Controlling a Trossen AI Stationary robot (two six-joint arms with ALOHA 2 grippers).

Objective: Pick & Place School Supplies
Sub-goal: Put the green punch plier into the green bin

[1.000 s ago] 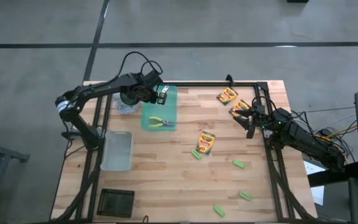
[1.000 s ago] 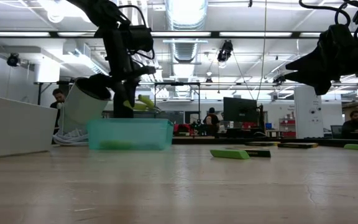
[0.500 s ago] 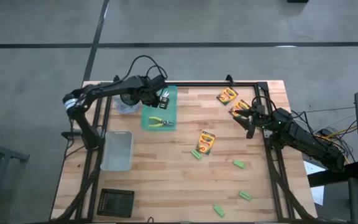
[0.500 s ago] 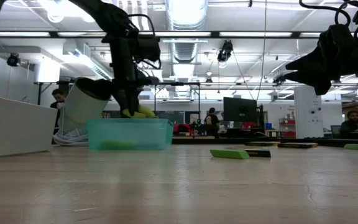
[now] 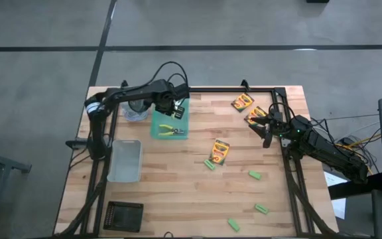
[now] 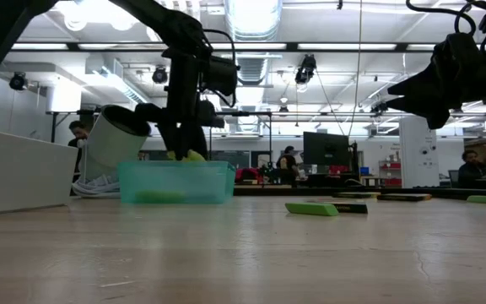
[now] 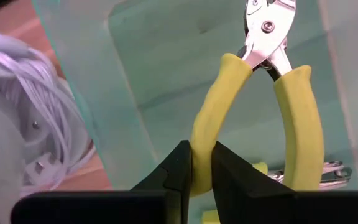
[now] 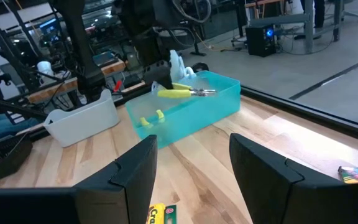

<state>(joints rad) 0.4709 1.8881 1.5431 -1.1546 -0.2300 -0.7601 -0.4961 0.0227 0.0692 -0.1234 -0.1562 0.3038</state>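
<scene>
Reaching across from the table's left edge, the left arm stretches level over the far left corner, its left gripper (image 5: 172, 108) above the teal tray (image 5: 182, 127). Its jaws are clamped on one yellow handle of a pair of pliers (image 7: 258, 93), held over the tray's floor with the metal nose pointing away from the wrist. A second pair of pliers (image 5: 172, 130) lies flat in the tray's nearer half. The right arm angles in from the right edge; the right gripper (image 5: 268, 131) hovers with jaws apart, just near of two crayon boxes (image 5: 249, 108) at the far right. A third crayon box (image 5: 219, 152) lies mid-table, and green blocks (image 5: 254, 175) are scattered toward the near right.
</scene>
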